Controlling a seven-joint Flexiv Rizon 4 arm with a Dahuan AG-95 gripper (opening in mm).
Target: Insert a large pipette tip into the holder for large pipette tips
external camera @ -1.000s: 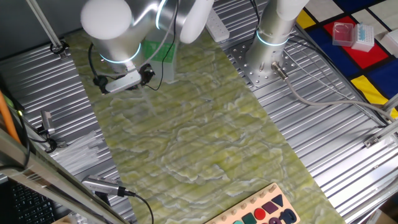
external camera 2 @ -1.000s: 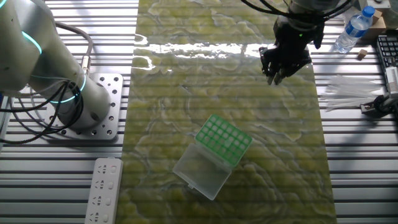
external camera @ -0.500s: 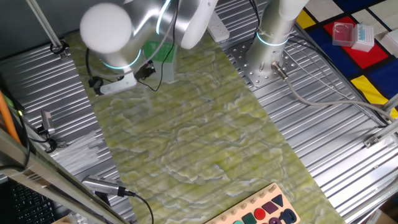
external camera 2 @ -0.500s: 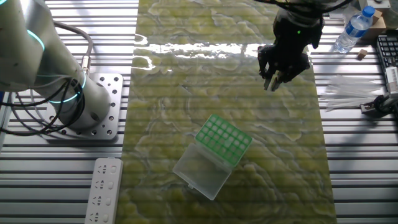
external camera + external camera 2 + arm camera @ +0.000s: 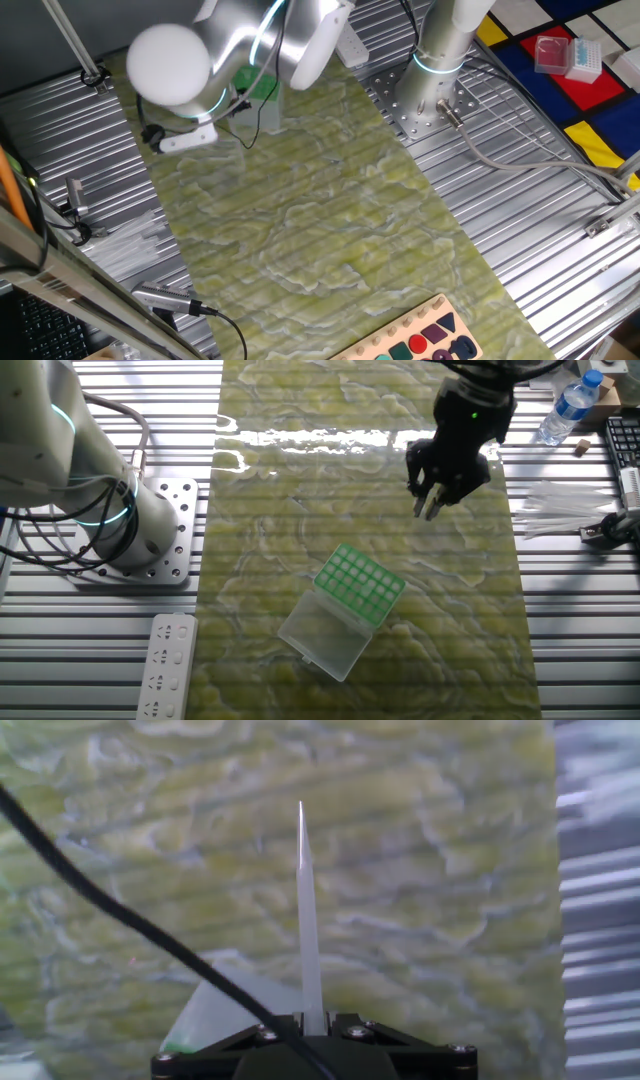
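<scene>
Large pipette tip [image 5: 305, 910]: clear tapered sliver, clamped at its wide end between the fingers of the hand [image 5: 314, 1023], narrow point projecting straight out along the fingers, as the hand view shows. Fingers closed tight on it; no gap visible beside the tip. Behind the tip lies the green marbled mat [image 5: 420, 870]; a black cable [image 5: 130, 920] crosses the left of that view diagonally.

In the other fixed view the hand [image 5: 428, 510] hangs above the mat [image 5: 300, 490], fingers pointing down, off the surface; the tip itself is too thin to make out there. The holder for large pipette tips [image 5: 360, 584] sits on the mat nearer the camera and left of the hand, well apart from it, green gridded top up, the clear side wall of its tall body showing under the top.

In one fixed view the arm hides the hand; much of the holder [image 5: 262, 86] shows beside the wrist.

Surroundings: desk [image 5: 560, 640] of ribbed metal; loose spare tips [image 5: 560, 510] at right; water bottle [image 5: 568, 408] far right; power strip [image 5: 165, 670] near left.
</scene>
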